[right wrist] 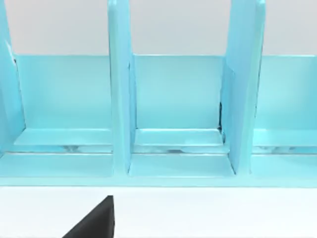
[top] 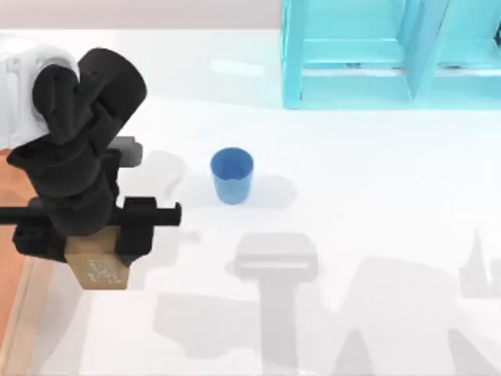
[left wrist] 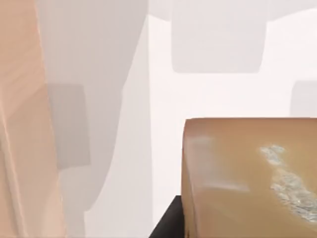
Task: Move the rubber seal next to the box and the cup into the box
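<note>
My left gripper [top: 92, 241] is shut on the rubber seal [top: 99, 270], a tan-brown block with pale markings on its top face. It is at the table's left, over the white surface just right of the box's rim. The box [top: 9, 258] is an orange-brown tray cut off by the top view's left edge. In the left wrist view the rubber seal [left wrist: 247, 178] looms close, with the box's pale rim [left wrist: 20, 124] to one side. The blue cup [top: 232, 175] stands upright on the table, apart from the gripper, toward the middle. Part of my right gripper [right wrist: 94, 223] faces the shelf.
A light-blue shelf frame [top: 368, 55] stands at the back right of the table; its compartments [right wrist: 173, 114] appear in the right wrist view. Arm shadows fall across the white table [top: 352, 219] in front of the cup.
</note>
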Motion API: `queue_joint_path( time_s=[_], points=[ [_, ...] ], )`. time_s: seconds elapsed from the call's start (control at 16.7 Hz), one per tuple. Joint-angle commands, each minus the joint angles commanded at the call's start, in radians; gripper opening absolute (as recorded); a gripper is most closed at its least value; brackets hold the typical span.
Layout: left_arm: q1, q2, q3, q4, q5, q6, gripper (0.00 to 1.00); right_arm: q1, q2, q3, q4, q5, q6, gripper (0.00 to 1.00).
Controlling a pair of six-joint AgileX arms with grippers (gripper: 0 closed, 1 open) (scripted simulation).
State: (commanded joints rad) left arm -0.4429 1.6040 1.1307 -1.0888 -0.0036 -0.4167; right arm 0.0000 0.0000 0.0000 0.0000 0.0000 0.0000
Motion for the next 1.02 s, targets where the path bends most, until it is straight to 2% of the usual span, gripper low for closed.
queue_joint_path(
  time_s=[0.36,1.02],
  points=[
    [0.002,0.013,-0.059,0.064,0.001,0.002,0.00,0.000,0.000,0.000,0.000,0.000,0.000,1.00],
    [0.002,0.013,-0.059,0.064,0.001,0.002,0.83,0.000,0.000,0.000,0.000,0.000,0.000,1.00]
  ],
)
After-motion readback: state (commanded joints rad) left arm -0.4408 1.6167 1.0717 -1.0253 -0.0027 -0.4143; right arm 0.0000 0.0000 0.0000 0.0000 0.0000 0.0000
